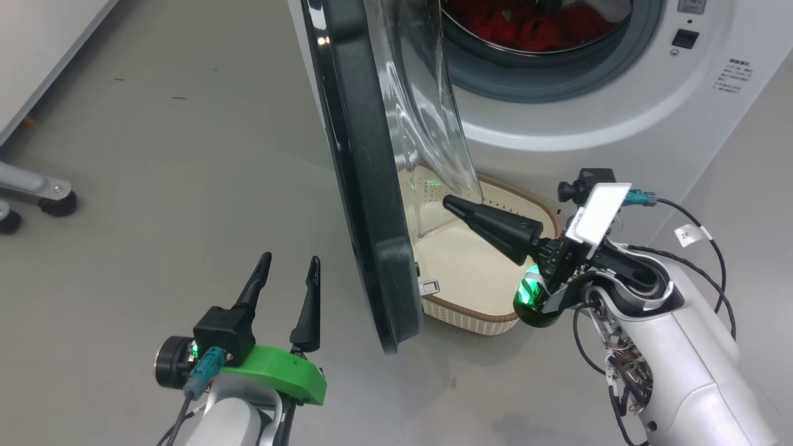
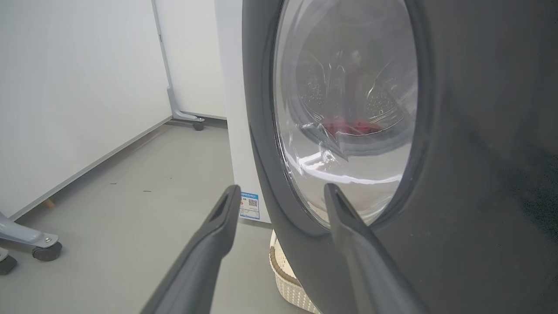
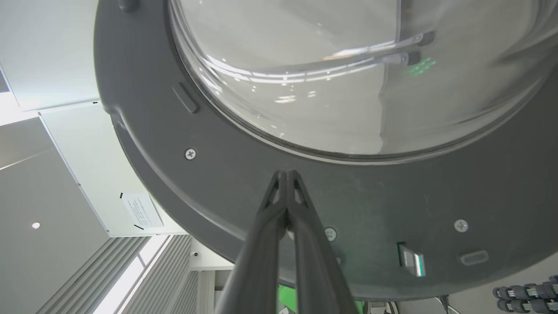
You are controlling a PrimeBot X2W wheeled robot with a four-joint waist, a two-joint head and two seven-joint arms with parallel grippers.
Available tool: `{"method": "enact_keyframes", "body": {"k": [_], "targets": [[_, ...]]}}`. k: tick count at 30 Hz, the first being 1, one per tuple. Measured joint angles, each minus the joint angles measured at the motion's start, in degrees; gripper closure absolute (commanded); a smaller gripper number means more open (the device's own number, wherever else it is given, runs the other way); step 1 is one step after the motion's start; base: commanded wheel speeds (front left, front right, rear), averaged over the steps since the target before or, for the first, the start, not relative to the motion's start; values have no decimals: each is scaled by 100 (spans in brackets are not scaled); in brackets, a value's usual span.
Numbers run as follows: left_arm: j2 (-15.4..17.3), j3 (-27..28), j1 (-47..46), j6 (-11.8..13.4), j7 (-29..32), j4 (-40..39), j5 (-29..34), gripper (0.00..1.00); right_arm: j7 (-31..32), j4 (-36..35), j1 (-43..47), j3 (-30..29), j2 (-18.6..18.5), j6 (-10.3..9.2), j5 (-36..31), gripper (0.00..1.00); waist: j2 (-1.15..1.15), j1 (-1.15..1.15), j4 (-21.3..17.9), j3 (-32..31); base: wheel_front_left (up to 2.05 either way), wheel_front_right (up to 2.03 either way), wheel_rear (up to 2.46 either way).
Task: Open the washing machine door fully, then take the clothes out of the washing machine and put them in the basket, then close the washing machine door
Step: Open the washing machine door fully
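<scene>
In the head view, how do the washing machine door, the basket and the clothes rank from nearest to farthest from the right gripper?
1. washing machine door: its inner side is just at the tip of the shut right gripper.
2. basket: low, directly under that gripper.
3. clothes: up inside the washing machine, at the top of the view.

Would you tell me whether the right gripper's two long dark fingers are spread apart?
No, the right gripper has its fingers pressed together, pointing at the round dark-rimmed washing machine door.
</scene>
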Motion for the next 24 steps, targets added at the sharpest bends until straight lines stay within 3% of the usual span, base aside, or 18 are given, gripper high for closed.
{"method": "enact_keyframes", "body": {"k": [3,5,6,7,17,24], "targets": [[-1,16,16,0,0,-2,0,0,-216,-219,176,-291,3,0,34,100,0,0,-59,-1,0,0,0],[0,33,27,0,0,-1,0,0,-379,-400,307,-500,4,0,44,56,0,0,-97,-3,0,0,0],[-1,46,32,0,0,-2,1,0,-474,-476,361,-594,4,0,44,5,0,0,-116,-5,0,0,0],[0,53,39,0,0,-2,1,0,-570,-552,425,-698,5,0,36,0,0,0,-134,-6,0,0,0],[0,32,51,0,0,0,1,0,-1990,-1211,1176,-1852,26,0,-806,0,0,0,-227,-22,0,0,0],[0,88,52,0,0,-2,0,0,-3103,-1728,1694,-2094,-412,0,-2490,0,0,0,-266,-9,0,0,0]]}}
